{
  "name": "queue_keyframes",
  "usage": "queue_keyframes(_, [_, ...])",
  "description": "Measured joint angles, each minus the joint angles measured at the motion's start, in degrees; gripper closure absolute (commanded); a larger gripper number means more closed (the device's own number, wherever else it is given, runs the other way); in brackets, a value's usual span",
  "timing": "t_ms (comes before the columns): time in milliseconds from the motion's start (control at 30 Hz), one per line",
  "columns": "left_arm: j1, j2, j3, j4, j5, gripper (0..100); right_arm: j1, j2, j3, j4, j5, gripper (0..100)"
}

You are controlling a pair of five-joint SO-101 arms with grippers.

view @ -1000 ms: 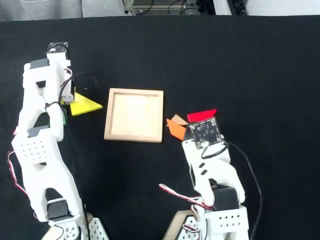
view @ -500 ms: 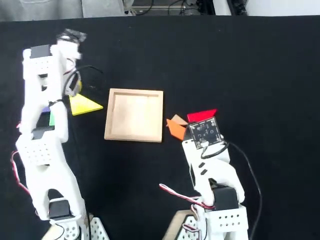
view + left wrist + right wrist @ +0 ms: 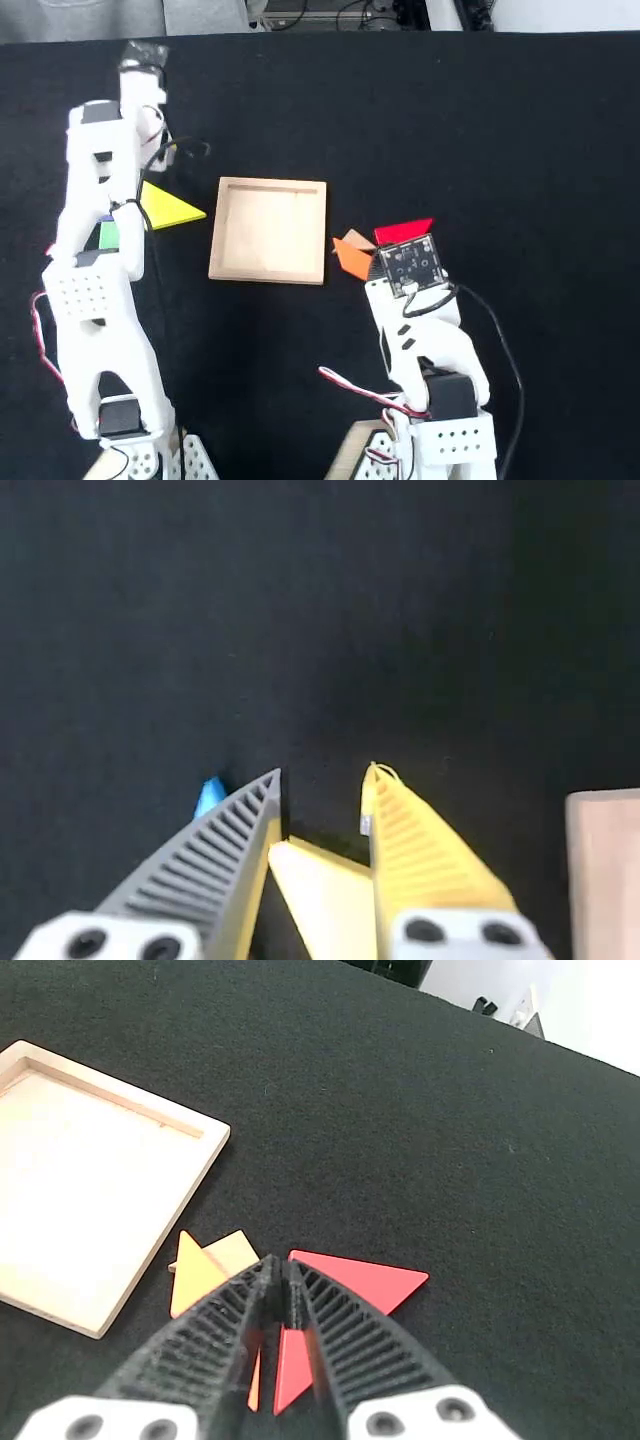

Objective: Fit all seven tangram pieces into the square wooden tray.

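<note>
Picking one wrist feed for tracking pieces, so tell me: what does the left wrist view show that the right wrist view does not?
Left wrist view: the left hand, open over the yellow piece, with the tip of a blue piece beside one finger.

Right wrist view: the right hand, shut, over the red triangle, an orange piece and a paler tan piece.

Both: the wooden tray, an edge of it in the left wrist view and most of its bare floor in the right, and the black table.
</note>
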Motion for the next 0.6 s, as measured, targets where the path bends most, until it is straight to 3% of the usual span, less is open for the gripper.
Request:
queue_keyframes(433, [-3.87, 2.64, 0.09, 2.81, -16.62, 90, 0.00, 0.00, 0.00, 0.00, 0.00, 98.6])
queue_keyframes(600, [-4.48, 2.55, 1.58, 8.26, -23.91, 91, 0.00, 0.00, 0.00, 0.00, 0.00, 98.6])
